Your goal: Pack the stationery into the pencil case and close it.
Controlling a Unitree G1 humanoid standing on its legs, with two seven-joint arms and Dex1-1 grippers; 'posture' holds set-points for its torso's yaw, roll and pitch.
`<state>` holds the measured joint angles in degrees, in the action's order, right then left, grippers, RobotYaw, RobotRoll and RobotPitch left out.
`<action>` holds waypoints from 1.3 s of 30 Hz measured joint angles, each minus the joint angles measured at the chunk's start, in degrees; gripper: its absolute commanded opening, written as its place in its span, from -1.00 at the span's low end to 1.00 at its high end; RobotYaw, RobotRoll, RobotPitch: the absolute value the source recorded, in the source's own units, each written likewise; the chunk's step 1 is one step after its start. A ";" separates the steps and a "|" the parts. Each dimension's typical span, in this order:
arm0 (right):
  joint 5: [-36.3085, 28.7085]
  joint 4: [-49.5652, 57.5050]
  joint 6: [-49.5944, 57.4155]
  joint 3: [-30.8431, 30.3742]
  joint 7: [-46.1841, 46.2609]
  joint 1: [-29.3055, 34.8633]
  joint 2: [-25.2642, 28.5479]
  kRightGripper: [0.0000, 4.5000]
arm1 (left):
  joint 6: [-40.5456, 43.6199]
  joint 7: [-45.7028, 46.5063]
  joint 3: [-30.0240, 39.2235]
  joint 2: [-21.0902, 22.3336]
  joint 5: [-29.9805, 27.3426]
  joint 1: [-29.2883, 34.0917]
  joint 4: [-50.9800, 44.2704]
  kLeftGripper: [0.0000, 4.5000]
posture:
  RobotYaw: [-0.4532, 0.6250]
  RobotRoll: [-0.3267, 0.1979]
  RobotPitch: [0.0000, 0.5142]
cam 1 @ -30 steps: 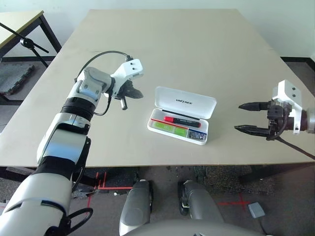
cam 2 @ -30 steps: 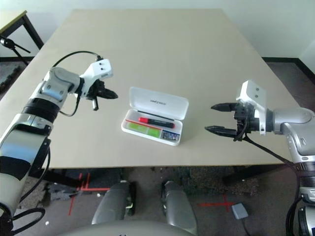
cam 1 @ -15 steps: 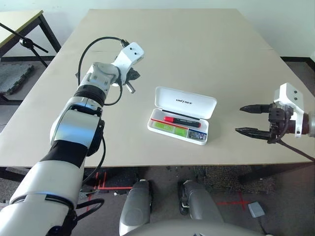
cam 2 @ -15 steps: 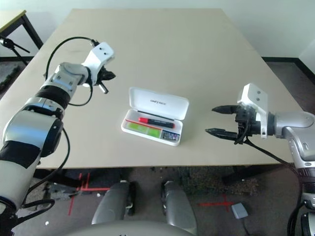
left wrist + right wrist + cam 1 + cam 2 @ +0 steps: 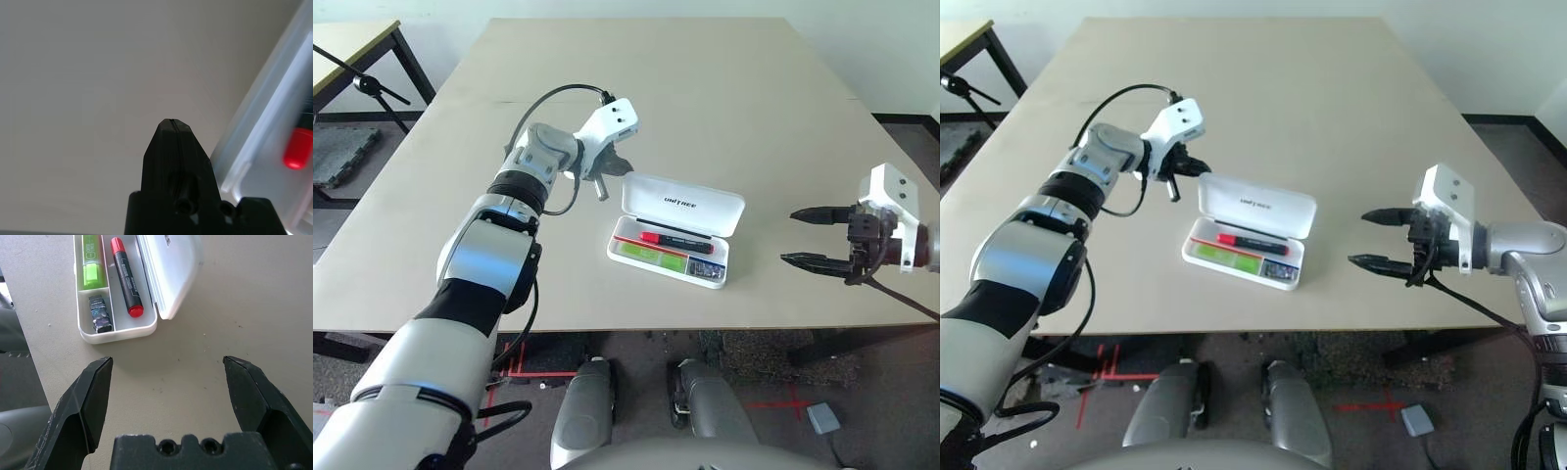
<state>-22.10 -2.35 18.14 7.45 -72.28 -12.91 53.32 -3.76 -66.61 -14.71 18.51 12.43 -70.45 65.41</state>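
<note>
pencil case (image 5: 274, 122): blurred in left wrist view, cut off by the frame edge.
marker pen (image 5: 297, 154): red end visible, rest cut off.
lid lettering (image 5: 679, 204): too small to read.
clip-like piece (image 5: 100, 312): detail unclear, dark and small.

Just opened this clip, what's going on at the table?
The white pencil case lies open with the lime-green highlighter, the red-and-black marker and a small dark clip-like piece already inside. The left gripper, shut and empty, is at the raised lid's left end. The right gripper hangs open off to the right.
</note>
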 measured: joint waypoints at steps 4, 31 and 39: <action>-0.02 0.00 -0.01 0.00 -0.01 0.00 -0.10 1.00 | 0.23 -6.09 -0.02 0.95 -0.79 2.87 -4.84 -1.00 | 0.05 0.25 -0.67; -0.23 -0.16 -0.55 -0.35 -0.06 -2.29 -1.95 1.00 | 20.61 -12.13 -6.97 4.72 -4.42 26.45 -48.55 -1.00 | 0.12 0.25 -0.63; -0.18 -0.16 -0.71 -0.50 0.14 -2.29 -2.40 1.00 | 22.44 -11.12 -9.49 5.32 -4.32 26.59 -49.22 -1.00 | 0.12 0.25 -0.63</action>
<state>-22.28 -2.51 17.43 6.95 -72.14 -15.20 50.93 18.68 -77.72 -24.20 23.84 8.11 -43.86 16.18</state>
